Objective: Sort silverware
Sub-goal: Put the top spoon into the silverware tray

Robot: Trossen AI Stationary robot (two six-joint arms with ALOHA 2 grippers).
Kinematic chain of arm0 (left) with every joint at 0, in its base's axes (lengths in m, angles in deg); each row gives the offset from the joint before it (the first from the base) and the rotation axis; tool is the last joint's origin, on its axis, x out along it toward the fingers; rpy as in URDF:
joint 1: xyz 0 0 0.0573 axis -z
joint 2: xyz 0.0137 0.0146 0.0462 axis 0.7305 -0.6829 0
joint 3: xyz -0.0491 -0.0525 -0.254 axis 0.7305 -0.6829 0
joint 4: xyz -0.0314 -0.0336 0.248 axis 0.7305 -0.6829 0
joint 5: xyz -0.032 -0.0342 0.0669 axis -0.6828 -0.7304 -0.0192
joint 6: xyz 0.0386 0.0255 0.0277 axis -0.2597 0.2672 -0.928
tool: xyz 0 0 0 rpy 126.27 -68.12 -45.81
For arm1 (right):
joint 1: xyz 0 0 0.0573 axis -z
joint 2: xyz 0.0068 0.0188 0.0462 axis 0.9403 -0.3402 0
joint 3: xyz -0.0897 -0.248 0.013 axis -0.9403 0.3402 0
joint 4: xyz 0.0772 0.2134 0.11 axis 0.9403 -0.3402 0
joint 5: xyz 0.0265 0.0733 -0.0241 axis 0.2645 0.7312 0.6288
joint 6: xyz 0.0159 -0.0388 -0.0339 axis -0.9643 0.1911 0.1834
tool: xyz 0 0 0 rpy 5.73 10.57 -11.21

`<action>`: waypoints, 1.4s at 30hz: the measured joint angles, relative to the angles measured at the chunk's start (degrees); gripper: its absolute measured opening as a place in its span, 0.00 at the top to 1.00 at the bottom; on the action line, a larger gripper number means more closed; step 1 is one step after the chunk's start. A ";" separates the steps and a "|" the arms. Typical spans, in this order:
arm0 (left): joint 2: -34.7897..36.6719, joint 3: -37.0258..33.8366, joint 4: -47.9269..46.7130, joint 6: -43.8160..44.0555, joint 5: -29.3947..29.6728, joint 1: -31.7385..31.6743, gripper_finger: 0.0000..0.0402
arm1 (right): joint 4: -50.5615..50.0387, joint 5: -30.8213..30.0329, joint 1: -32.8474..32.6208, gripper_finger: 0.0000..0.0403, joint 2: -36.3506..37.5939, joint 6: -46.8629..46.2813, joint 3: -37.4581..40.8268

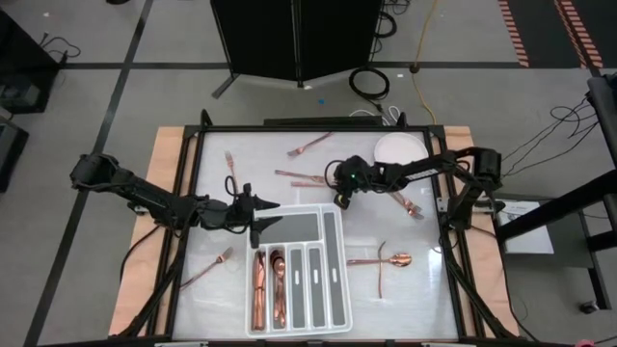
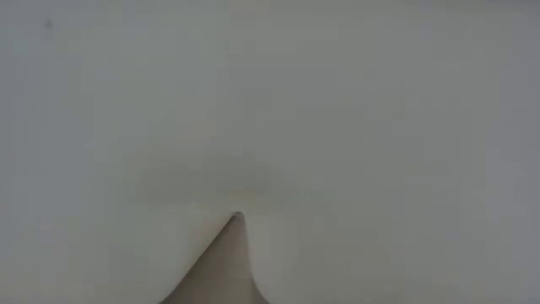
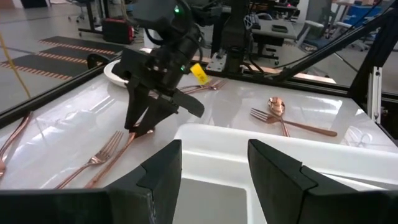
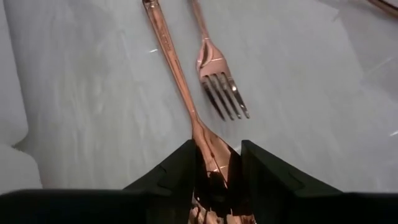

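Silverware scattered over the white counter (image 1: 405, 289) in the high view: copper knives and spoons lie in the two leftmost slots of the white divided tray (image 1: 334, 253), one fork (image 1: 208, 269) left of the tray, more pieces near the far edge, and a spoon (image 1: 393, 258) crossed with another piece to the tray's right. A round white plate (image 1: 399, 147) sits at the far right corner. The left gripper (image 1: 260, 216) hangs at the tray's far left corner, fingers spread wide, empty. The right gripper (image 1: 340, 198) is down just beyond the tray's far edge.

Low view: only a pale blur with a darker wedge at the bottom; nothing can be told from it.

Left wrist view: its two dark fingers (image 3: 163, 171) stand apart over the tray's rim. Beyond, the right gripper (image 3: 140, 126) reaches down to the counter at a copper handle beside a fork (image 3: 93, 159).

Right wrist view: its fingers (image 4: 169, 171) sit narrow, on either side of the head end of a copper utensil (image 4: 176, 74) whose handle runs away along the counter; a second fork (image 4: 217, 78) lies just beside it, not touching.
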 joint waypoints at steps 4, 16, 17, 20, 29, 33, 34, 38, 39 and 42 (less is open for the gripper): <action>0.00 0.00 0.02 0.02 0.02 0.00 0.54 | -1.80 0.32 1.01 0.70 1.31 -2.56 0.00; 0.00 0.07 -0.16 0.05 -0.01 -0.01 0.54 | -10.58 -0.83 -0.39 0.70 18.10 -0.50 0.63; 0.00 0.07 -0.12 0.04 -0.01 0.00 0.54 | -11.23 -0.92 -0.77 0.70 18.50 -0.52 0.63; 0.00 0.07 0.08 0.09 -1.11 0.00 0.54 | -13.13 -1.93 -2.83 0.70 18.45 -0.46 0.67; 0.00 0.07 0.21 0.29 -1.49 0.01 0.54 | -6.43 -11.52 -9.73 0.70 9.61 9.42 1.32; 0.00 0.07 0.19 1.51 -1.51 0.02 0.54 | -4.29 -11.89 -9.51 0.70 5.25 12.55 1.20; 0.00 0.07 0.17 1.60 -1.51 0.00 0.54 | -4.23 -13.21 -9.14 0.70 4.43 12.39 1.16; 0.00 0.07 0.17 1.62 -1.51 0.02 0.54 | -4.09 -17.80 -7.80 0.72 2.48 12.36 0.87; -0.01 0.07 0.29 1.62 -1.51 0.00 0.54 | -4.01 -18.14 -7.62 0.73 2.40 12.56 0.86; -0.02 0.07 0.35 1.62 -1.53 0.00 0.54 | -4.15 -18.57 -7.54 0.76 2.59 12.64 0.91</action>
